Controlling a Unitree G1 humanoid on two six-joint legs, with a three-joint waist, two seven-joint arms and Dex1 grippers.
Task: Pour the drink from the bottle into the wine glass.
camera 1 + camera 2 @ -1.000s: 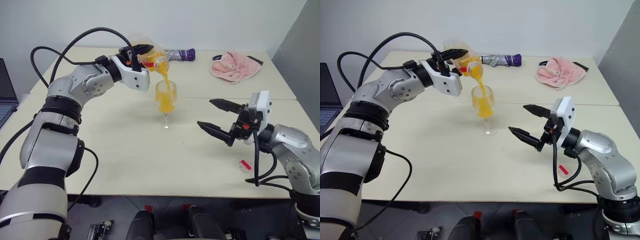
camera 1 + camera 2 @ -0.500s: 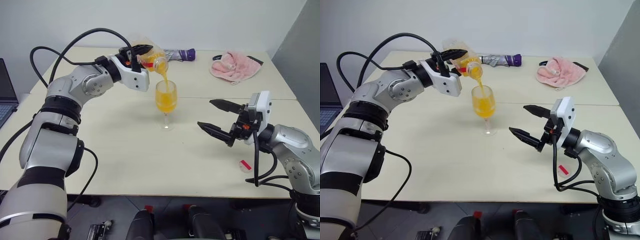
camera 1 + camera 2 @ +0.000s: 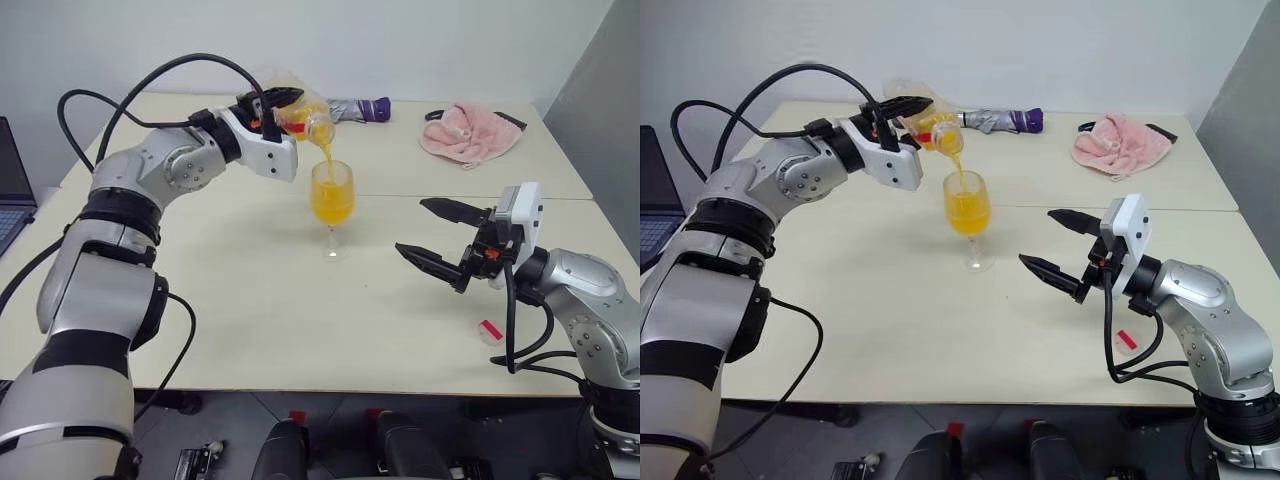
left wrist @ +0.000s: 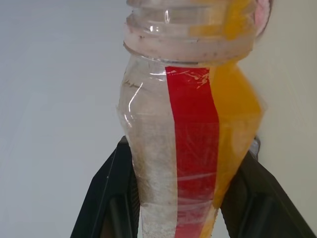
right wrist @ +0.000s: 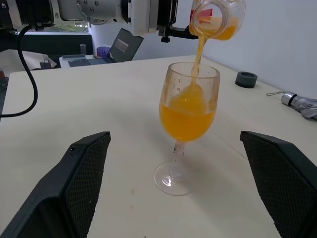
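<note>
My left gripper (image 3: 278, 104) is shut on the bottle (image 3: 305, 118), a clear plastic one with a red label strip (image 4: 193, 148), tipped mouth-down over the wine glass (image 3: 332, 200). A thin orange stream of drink (image 5: 197, 54) falls from the bottle's mouth into the bowl. The glass stands upright mid-table, its bowl about half full of orange drink (image 5: 187, 116). My right gripper (image 3: 430, 235) hangs open to the right of the glass, apart from it, nothing between its fingers (image 5: 81, 173).
A small red-pink cap (image 3: 489, 331) lies on the table near my right arm. A pink cloth (image 3: 468, 130) and a folded grey-purple umbrella (image 3: 362, 108) lie at the back. A laptop (image 3: 12, 180) sits far left. A seam splits the tabletop behind the glass.
The drink in the glass has risen and settled while the stream keeps flowing. Both arms have stayed in place.
</note>
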